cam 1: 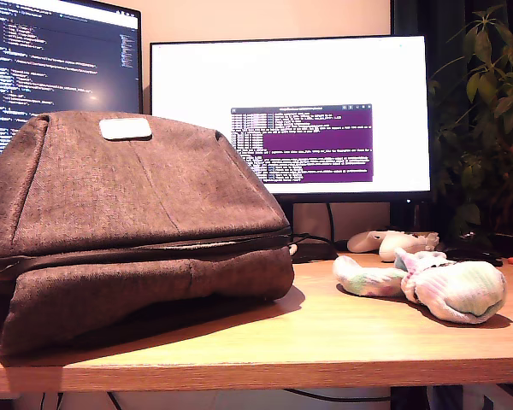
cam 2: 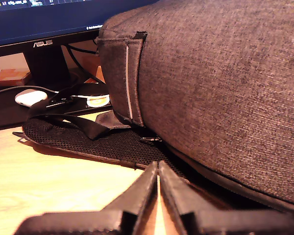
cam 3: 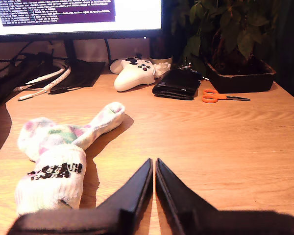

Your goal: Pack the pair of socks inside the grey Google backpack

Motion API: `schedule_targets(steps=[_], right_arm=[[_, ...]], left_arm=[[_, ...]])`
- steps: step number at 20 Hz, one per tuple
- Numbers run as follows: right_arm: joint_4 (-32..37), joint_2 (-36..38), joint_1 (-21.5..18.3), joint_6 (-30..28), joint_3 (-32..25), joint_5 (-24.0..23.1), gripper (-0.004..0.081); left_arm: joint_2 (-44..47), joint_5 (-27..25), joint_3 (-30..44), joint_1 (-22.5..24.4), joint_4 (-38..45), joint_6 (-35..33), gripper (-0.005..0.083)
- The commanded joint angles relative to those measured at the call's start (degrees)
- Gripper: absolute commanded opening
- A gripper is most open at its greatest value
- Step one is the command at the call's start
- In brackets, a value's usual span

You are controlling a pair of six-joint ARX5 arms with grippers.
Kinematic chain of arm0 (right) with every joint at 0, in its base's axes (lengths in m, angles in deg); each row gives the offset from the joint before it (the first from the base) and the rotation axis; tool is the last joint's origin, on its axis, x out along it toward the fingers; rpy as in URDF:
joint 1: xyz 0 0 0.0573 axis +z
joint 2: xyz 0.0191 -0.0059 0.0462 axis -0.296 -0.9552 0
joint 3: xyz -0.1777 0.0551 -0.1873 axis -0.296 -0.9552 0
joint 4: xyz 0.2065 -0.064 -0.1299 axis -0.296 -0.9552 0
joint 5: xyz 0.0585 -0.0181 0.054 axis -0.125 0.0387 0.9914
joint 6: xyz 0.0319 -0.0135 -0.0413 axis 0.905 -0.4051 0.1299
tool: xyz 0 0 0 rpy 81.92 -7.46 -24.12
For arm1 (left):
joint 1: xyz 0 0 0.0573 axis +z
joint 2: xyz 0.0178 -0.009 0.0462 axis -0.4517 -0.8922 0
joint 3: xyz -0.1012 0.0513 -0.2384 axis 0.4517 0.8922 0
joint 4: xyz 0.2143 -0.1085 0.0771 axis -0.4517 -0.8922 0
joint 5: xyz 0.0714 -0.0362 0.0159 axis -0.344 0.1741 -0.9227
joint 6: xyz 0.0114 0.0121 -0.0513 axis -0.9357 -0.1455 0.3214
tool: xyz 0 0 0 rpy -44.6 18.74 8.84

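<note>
The grey Google backpack [cam 1: 137,213] lies on the wooden desk at the exterior view's left, white patch on top and black zipper line running across its side. In the first wrist view its fabric [cam 2: 225,88] fills most of the picture, and my first gripper [cam 2: 158,164] sits shut and empty just short of its base. The pair of socks [cam 1: 445,286] lies on the desk at the exterior view's right, white with pastel blotches. My second gripper [cam 3: 154,160] is shut and empty, low over the desk beside the socks [cam 3: 63,142]. Neither arm shows in the exterior view.
Two monitors [cam 1: 291,115] stand behind the desk. Beyond the socks lie a white game controller [cam 3: 134,73], a black wallet [cam 3: 177,84] and orange scissors [cam 3: 220,95], beside a potted plant [cam 3: 240,73]. The backpack's black straps and mesh panel [cam 2: 83,134] trail on the desk.
</note>
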Motion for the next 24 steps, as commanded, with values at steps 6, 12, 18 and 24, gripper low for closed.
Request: schedule_targets(steps=[6,12,18,24], right_arm=[[0.4,0.4,0.2,0.1,-0.5,-0.1,-0.001],[0.6,0.4,0.2,0.1,-0.5,-0.1,-0.001],[4.3,0.4,0.2,6.7,-0.4,3.3,-0.001],[4.2,0.4,0.2,9.1,1.8,4.5,-0.0012]], left_arm=[[0.4,0.2,0.9,0.2,-0.5,0.2,-0.0011],[0.4,1.6,0.9,0.2,1.6,0.7,-0.0011],[0.4,11.0,-1.2,-0.5,6.7,3.4,-0.0019],[0.4,11.5,-3.0,-4.7,10.3,5.3,-0.0019]])
